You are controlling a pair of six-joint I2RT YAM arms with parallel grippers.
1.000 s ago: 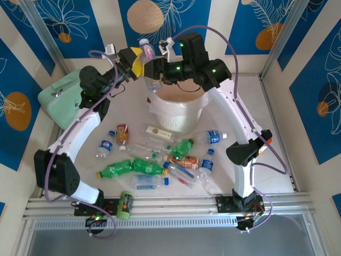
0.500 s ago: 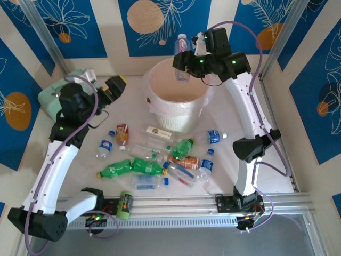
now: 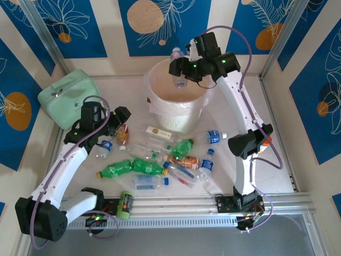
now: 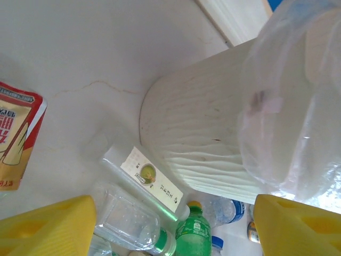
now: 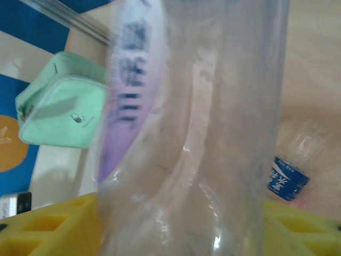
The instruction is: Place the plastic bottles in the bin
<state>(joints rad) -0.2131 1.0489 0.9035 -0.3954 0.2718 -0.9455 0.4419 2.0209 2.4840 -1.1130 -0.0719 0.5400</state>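
Clamping a clear bottle (image 5: 186,133) over the bin (image 3: 184,118), the right gripper (image 3: 182,68) faced a blue-labelled bottle (image 5: 287,178) inside, while the left gripper (image 4: 173,226) gaped empty beside it above the white, blue-walled table (image 3: 250,106).

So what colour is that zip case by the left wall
The zip case is mint green, clearest in the top external view.

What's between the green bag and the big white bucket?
Bare table between the case and bin, in the top view; the left gripper hovers in that gap.
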